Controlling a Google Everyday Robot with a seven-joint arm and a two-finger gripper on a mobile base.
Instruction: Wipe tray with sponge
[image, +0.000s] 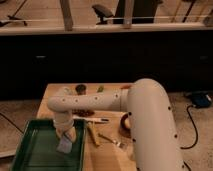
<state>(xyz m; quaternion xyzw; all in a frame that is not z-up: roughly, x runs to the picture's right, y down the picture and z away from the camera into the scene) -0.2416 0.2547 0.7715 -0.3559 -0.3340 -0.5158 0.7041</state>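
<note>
A large dark green tray (35, 145) with a lighter green rim lies at the left front of a wooden table. A small pale grey-blue sponge (64, 145) rests on the tray's bottom near its right side. My white arm reaches left from the big elbow at the right and bends down over the tray. My gripper (65, 136) points down right on top of the sponge, and its tips appear to hold the pad against the tray.
The wooden table (107, 152) carries a yellowish wooden-handled utensil (93, 134), a fork (112, 141), a pen-like stick (95, 119), a brown cup (80, 89), a green item (100, 89) and a reddish bowl (125, 121). A dark counter and railing stand behind.
</note>
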